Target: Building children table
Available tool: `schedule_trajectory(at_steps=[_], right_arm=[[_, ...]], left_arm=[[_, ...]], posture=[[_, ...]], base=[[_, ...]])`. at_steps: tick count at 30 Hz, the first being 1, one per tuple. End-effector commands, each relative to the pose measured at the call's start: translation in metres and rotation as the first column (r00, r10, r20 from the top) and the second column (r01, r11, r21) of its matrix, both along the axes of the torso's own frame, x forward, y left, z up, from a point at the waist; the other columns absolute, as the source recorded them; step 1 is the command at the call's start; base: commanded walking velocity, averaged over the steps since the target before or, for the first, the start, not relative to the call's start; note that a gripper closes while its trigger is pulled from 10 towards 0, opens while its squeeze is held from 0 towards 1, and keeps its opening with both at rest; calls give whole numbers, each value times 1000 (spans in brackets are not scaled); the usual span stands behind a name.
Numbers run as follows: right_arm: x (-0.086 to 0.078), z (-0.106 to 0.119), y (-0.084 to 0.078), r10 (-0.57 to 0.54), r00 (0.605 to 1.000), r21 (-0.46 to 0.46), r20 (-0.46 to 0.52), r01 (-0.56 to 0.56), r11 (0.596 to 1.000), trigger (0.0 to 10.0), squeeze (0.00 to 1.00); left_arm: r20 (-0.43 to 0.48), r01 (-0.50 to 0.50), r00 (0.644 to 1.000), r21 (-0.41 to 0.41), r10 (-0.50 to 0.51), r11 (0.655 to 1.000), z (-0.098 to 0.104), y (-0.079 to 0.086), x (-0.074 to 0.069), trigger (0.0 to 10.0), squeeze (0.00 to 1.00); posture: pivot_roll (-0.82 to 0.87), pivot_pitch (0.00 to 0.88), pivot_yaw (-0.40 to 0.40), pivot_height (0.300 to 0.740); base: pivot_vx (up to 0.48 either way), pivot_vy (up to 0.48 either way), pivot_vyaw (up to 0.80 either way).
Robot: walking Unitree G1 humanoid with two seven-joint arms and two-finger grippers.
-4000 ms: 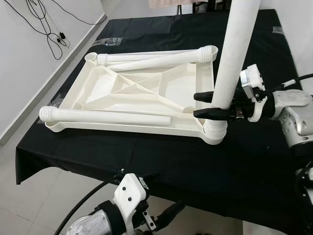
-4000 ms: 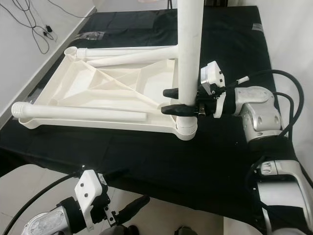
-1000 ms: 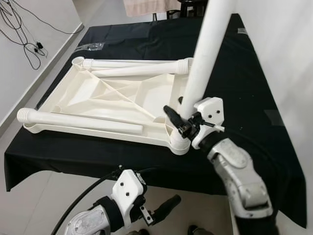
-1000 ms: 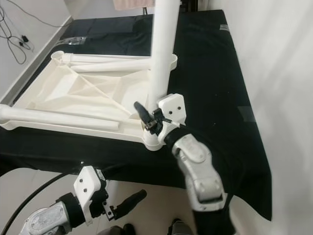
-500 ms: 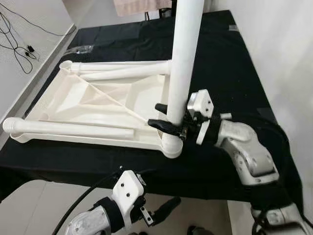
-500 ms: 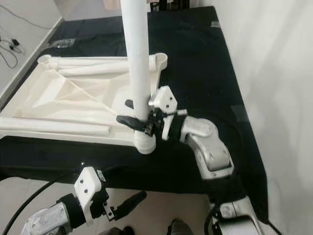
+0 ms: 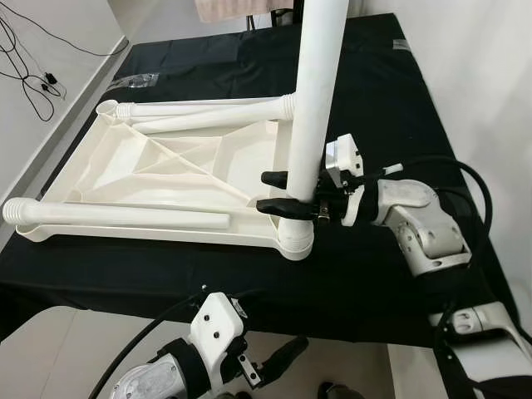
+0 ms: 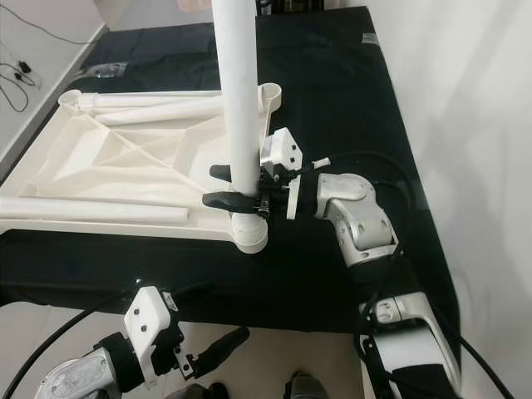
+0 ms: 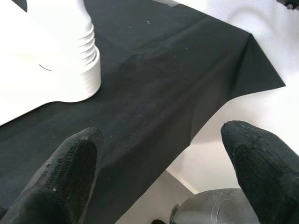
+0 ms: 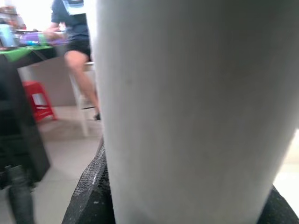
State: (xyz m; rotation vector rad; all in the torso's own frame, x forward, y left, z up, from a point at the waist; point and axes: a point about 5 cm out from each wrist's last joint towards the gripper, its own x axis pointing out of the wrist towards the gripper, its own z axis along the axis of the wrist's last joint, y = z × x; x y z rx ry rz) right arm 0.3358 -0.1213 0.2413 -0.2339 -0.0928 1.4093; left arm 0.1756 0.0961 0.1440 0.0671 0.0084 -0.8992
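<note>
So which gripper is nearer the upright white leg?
Right. The right gripper is shut on the upright leg near its base; the left gripper hangs open below the table edge.

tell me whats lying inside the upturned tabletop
Inside the tabletop lie loose white legs: one along its near edge, others along the far edge. Its moulded ribs show between; anything under the legs is hidden.
</note>
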Motion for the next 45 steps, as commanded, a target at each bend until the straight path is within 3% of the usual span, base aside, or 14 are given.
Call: schedule_trajectory(at_steps=[1, 3, 6, 16, 18, 22, 25, 27, 34, 39, 45], right_arm=[[-1, -21, -1, 43, 995, -96, -89, -52, 994, 10000, 0], [1, -21, -5, 82, 993, -159, -86, -95, 983, 10000, 0], [2, -20, -6, 94, 992, -177, -83, -108, 978, 10000, 0], [8, -12, -5, 136, 986, -149, -101, -150, 977, 10000, 0], [8, -15, -7, 139, 986, -207, -92, -155, 966, 10000, 0], [8, -17, -8, 140, 986, -233, -88, -157, 960, 10000, 0], [7, -19, -10, 162, 985, -352, -59, -173, 920, 10000, 0], [8, -20, -10, 161, 986, -375, -45, -167, 912, 10000, 0], [10, -20, -4, 125, 992, -340, -24, -125, 932, 10000, 0], [5, -28, -2, 30, 996, -214, -87, -48, 976, 10000, 0], [8, -28, -3, -40, 993, -160, -115, 21, 987, 10000, 0]], left_arm=[[-17, 7, 1000, 23, -6, 1000, -2, 3, -4, 10000, 0], [-19, 8, 1000, 23, -7, 1000, -1, 3, -4, 10000, 0], [-20, 8, 1000, 23, -8, 1000, -1, 3, -4, 10000, 0], [-26, 13, 1000, 26, -12, 1000, -1, 4, -4, 10000, 0], [-26, 13, 1000, 27, -12, 1000, -2, 4, -4, 10000, 0], [-26, 13, 1000, 27, -12, 1000, -2, 4, -4, 10000, 0], [-31, 17, 999, 25, -16, 1000, -2, 4, -4, 10000, 0], [-32, 18, 999, 25, -17, 1000, -2, 4, -4, 10000, 0], [-33, 17, 999, 25, -16, 1000, -2, 4, -3, 10000, 0], [-33, 14, 999, 23, -14, 1000, -3, 4, -2, 10000, 0], [-34, 15, 999, 21, -15, 1000, -3, 4, -1, 10000, 0]], posture=[[36, 235, 106, 740], [36, 236, 107, 740], [35, 237, 108, 740], [41, 236, 113, 740], [41, 237, 113, 740], [41, 237, 113, 740], [38, 237, 115, 740], [36, 236, 114, 740], [36, 235, 111, 740], [29, 229, 114, 740], [21, 226, 112, 740]], base=[[0, 0, 0], [0, 0, 0], [0, 0, 0], [0, 0, 0], [0, 0, 0], [0, 0, 0], [0, 0, 0], [0, 0, 0], [0, 0, 0], [0, 0, 0], [0, 0, 0]])
